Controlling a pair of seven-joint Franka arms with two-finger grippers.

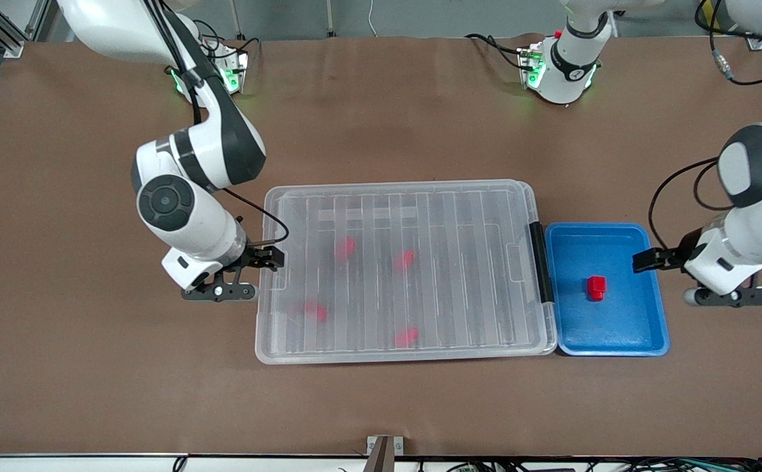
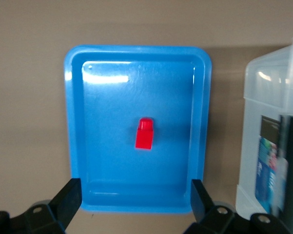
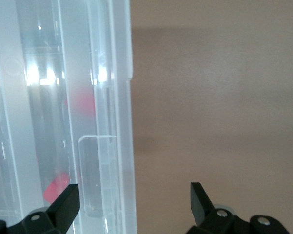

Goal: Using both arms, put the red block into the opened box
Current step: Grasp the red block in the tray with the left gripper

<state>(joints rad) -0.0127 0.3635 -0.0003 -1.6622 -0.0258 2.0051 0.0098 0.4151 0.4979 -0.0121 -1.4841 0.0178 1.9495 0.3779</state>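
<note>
The red block (image 1: 595,287) (image 2: 145,134) lies alone in a blue tray (image 1: 616,331) (image 2: 107,107), which sits beside the black-clip (image 1: 540,262) end of the box. The clear box (image 1: 394,187) (image 2: 265,97) (image 3: 109,97) has its ribbed lid on, and several red blocks show dimly through it. My left gripper (image 1: 734,297) (image 2: 135,187) hangs open over the tray's edge with nothing between its fingers. At the box's short end toward the right arm, my right gripper (image 1: 218,292) (image 3: 134,190) is open and empty. One of its fingers is over the box rim, the other over bare table.
A brown mat (image 1: 381,406) covers the table around the box and tray. The arm bases (image 1: 561,72) stand along the table's edge farthest from the front camera, with cables trailing near them.
</note>
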